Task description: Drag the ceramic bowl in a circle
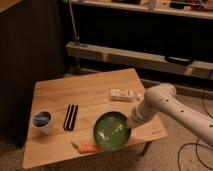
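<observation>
Wooden table [85, 95]; round glazed ceramic bowl [111, 132]; gripper [131, 122] at its rim.

Wooden table [85, 92], four loose items on it:
- white cup [42, 120], blue inside, at the table's front-left
- flat black item [70, 117] with a pale centre stripe, left of table centre
- carrot [87, 148] at the table's front edge
- white packet [123, 94] on the table's right side

A grey shelf [135, 54] runs behind the table and a cable [192, 150] lies on the floor to its right. Gripper [130, 123] is low over the table's front-right.
</observation>
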